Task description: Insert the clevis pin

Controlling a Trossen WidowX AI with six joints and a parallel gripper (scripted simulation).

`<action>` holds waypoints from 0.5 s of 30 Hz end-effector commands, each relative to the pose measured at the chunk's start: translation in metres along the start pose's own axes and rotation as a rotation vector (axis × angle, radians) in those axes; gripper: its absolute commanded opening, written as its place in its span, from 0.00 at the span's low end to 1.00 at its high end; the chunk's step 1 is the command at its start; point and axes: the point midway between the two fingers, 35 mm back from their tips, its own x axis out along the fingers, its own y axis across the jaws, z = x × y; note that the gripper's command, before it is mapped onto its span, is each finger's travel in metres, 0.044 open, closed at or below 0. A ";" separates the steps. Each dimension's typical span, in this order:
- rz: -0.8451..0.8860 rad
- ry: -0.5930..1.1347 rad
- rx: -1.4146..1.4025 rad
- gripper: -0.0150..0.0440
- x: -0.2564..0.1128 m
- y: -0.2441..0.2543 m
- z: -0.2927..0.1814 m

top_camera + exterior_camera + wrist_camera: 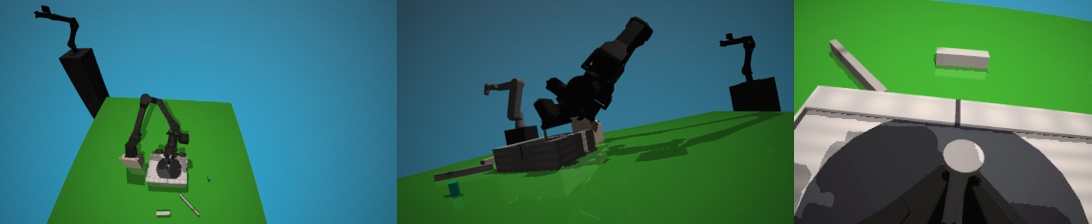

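This place looks like a robot test area, maybe of a lab. In the top view, a black robot arm stands on a green counter. A second arm is on a dark pedestal at upper left. At left of the exterior view, there is a grey arm. Plain blue surrounds them.

Counting one tray, one disc and one pin. Also counting two pale bars, one teal piece, one green table. Seeing two black arms, one grey arm, two black pedestals and one pale mounting block.
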 end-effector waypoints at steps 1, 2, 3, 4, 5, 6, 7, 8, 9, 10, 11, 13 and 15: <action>-0.002 0.005 0.005 0.25 -0.001 -0.003 -0.001; -0.002 0.005 0.005 0.25 -0.001 -0.003 -0.001; -0.002 0.005 0.005 0.25 -0.001 -0.003 -0.001; -0.002 0.005 0.005 0.25 -0.001 -0.003 -0.001; -0.002 0.005 0.005 0.25 -0.001 -0.003 -0.001; -0.002 0.005 0.005 0.25 -0.001 -0.003 -0.001; -0.002 0.005 0.005 0.25 -0.001 -0.003 -0.001; -0.002 0.005 0.005 0.25 -0.001 -0.003 -0.001; -0.002 0.005 0.005 0.25 -0.001 -0.003 -0.001; -0.002 0.005 0.005 0.25 -0.001 -0.003 -0.001; -0.002 0.005 0.005 0.25 -0.001 -0.003 -0.001; -0.002 0.005 0.005 0.25 -0.001 -0.003 -0.001; -0.002 0.005 0.005 0.25 -0.001 -0.003 -0.001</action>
